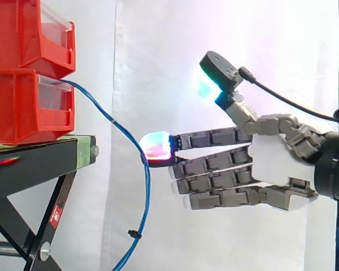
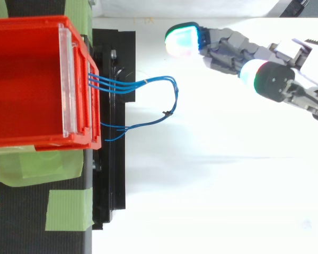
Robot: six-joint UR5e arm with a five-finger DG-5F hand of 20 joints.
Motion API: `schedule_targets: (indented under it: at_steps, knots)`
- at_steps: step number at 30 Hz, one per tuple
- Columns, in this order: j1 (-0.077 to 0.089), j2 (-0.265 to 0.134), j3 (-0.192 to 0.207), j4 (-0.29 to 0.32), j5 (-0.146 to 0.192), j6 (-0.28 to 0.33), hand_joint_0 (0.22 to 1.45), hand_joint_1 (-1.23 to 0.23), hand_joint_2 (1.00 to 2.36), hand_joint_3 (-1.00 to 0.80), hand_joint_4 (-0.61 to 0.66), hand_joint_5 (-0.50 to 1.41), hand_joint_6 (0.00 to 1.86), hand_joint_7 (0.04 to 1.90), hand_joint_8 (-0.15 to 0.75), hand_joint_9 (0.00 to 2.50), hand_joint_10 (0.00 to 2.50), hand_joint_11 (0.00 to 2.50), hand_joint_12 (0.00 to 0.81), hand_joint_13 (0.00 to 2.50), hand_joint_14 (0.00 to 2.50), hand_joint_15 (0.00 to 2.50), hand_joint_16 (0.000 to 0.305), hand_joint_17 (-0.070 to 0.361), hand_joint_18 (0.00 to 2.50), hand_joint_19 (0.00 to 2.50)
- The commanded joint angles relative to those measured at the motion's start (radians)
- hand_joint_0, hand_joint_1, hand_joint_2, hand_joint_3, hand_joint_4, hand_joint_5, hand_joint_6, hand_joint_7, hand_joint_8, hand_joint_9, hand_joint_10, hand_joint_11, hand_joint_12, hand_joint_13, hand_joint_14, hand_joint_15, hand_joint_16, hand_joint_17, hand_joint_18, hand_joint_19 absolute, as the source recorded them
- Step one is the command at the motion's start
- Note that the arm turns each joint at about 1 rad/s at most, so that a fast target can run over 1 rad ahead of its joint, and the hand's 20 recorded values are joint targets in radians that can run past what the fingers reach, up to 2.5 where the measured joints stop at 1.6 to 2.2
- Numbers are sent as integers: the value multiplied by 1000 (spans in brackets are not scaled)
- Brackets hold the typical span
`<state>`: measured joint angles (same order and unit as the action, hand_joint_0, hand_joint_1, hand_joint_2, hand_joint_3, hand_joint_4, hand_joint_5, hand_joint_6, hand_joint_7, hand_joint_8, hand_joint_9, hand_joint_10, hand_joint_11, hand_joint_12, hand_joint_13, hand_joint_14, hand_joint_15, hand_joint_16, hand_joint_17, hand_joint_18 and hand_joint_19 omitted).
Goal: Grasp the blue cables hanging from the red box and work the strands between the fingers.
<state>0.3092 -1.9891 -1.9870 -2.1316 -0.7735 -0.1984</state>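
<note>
At the left, the blue cables [image 2: 114, 84] leave the lower red box [image 1: 28, 107] on the black stand [image 1: 34, 161] and hang down in front of it. The hand [image 1: 271, 158] is released, its fingers straight, and it holds nothing. It should probably shift sideways before closing: in the side view one fingertip [image 1: 157, 147] seems to meet the strands, but the top view shows it beside them, clearly apart.

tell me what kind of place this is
Likely a robotics lab test rig: a white curtain backdrop, red bins stacked on a black stand with blue cables hanging out, and a robot hand facing them.
</note>
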Motion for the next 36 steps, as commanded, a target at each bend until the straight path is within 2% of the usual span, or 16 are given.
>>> schedule_targets:
  at_steps: [1,12,21,30,34,35,36]
  knots:
    - [1,-4,30,-25,-1,-10,636,-239,1000,-1000,180,-344,6,679,306,0,0,9,388,0,3,171,70,157,0,164]
    - [2,-4,39,-7,-1,-75,636,-239,1000,-1000,180,-343,6,683,309,0,0,17,388,0,3,174,70,157,0,164]
    - [24,-5,40,10,16,-101,636,-239,1000,-1000,182,-340,6,684,314,0,0,26,390,0,3,176,70,158,0,166]
    - [31,-7,40,12,22,-108,636,-240,1000,-1000,182,-338,6,683,315,0,0,32,389,0,3,177,70,158,0,166]
    - [31,-76,59,25,19,-73,636,-240,1000,-1000,184,-338,6,685,314,0,0,41,390,0,3,178,71,159,0,174]
    - [25,-134,89,36,17,-4,636,-240,1000,-1000,184,-338,7,685,315,0,0,36,389,0,3,174,71,159,0,174]
    - [24,-160,109,32,14,36,636,-240,1000,-1000,184,-338,6,685,315,0,1,27,389,0,3,174,71,159,0,173]
